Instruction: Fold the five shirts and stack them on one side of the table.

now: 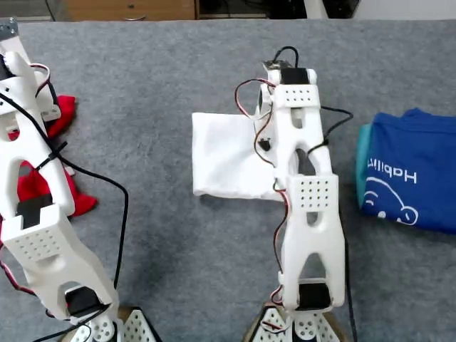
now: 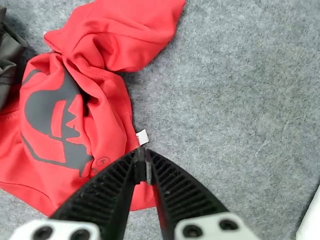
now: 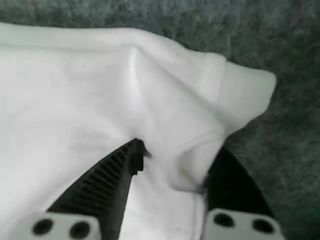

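A crumpled red shirt (image 2: 65, 125) with a dark print lies at the table's left (image 1: 63, 115). My left gripper (image 2: 142, 164) is shut on nothing, with its tips well above the shirt's hem, just by a small white label (image 2: 143, 136). A white shirt (image 1: 224, 160) lies partly folded at the middle of the table. My right gripper (image 3: 175, 162) stands open over the white shirt (image 3: 100, 90), with a raised fold of the cloth between its two fingers. One finger is partly hidden behind that fold.
A folded blue shirt (image 1: 413, 171) lies at the right on a teal one (image 1: 363, 160). A dark garment (image 2: 7, 55) lies beside the red shirt. Grey carpet (image 1: 178, 256) covers the table; a wooden cabinet (image 1: 128, 8) stands beyond the far edge.
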Controlling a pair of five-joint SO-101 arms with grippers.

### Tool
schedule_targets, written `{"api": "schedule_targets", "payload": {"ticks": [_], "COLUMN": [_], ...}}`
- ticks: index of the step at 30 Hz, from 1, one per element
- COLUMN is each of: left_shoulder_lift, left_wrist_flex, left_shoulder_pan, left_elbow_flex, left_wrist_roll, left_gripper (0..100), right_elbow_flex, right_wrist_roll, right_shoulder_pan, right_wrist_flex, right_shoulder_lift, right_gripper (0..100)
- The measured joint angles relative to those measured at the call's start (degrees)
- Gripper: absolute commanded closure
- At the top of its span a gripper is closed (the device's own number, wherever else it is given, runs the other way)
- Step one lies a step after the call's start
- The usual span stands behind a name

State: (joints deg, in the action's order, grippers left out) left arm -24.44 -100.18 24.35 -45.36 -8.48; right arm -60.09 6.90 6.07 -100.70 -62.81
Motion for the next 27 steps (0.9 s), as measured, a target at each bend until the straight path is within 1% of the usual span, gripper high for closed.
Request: {"api": "schedule_targets", "payload": {"ticks": [4,9,11,14,18,23,27], "left_shoulder_lift": [0.00,0.00,0.00,0.00,0.00,0.00,0.00], "left_wrist_flex": [0.00,0.00,0.00,0.00,0.00,0.00,0.00], "left_shoulder_pan": [0.00,0.00,0.00,0.00,0.00,0.00,0.00], "left_elbow_flex": [0.00,0.00,0.00,0.00,0.00,0.00,0.00], "left_wrist_roll": [0.00,0.00,0.00,0.00,0.00,0.00,0.00], "left_gripper": [98,98,98,98,98,98,98], "right_elbow_flex": [-0.26,-0.44,-0.44,-0.44,-3.69,-5.19,-5.36], "right_wrist_roll": [-3.16,-5.10,-8.53,-16.18,-29.27,-47.91,-60.13], "right_shoulder_pan": [-0.70,-2.55,-3.69,-6.42,-10.37,-11.87,-11.52], "right_wrist_flex": [-0.18,-0.26,-0.35,-0.35,0.97,10.02,19.25], "right_shoulder_lift": [0.00,0.00,0.53,1.85,2.02,2.02,2.02], "right_gripper": [99.7,99.7,99.7,99.7,99.7,99.7,99.7]}}
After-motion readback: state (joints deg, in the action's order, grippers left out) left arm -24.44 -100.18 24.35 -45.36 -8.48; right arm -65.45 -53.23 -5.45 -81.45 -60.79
